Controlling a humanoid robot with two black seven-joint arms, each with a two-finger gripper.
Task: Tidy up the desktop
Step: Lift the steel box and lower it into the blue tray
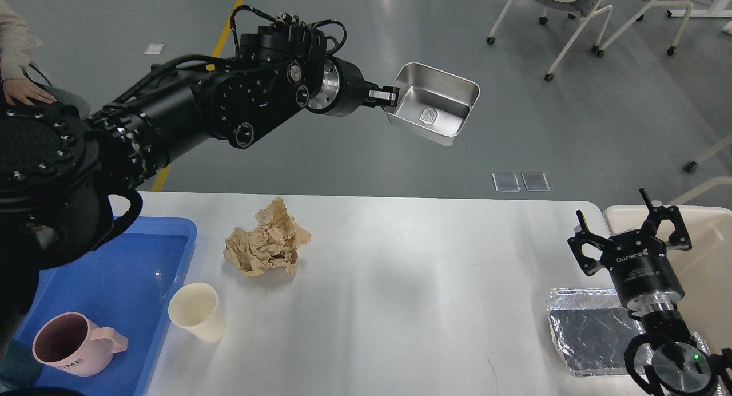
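Note:
The desktop [400,304] is a wide white-grey tabletop. My left gripper [386,96] is shut on the near rim of a shiny metal tray [434,104] and holds it high above the desktop's far edge. On the desktop lie a crumpled brown paper ball [267,244], a cream paper cup [195,311] and a foil container [595,333] at the right front. My right gripper [629,230] is open and empty, above the desktop's right edge just behind the foil container.
A blue plastic tray [131,270] at the left holds a pink mug [66,343]. A cream-coloured bin [709,253] stands at the right. A seated person [23,92] is at the far left; chairs [572,12] stand at the back right.

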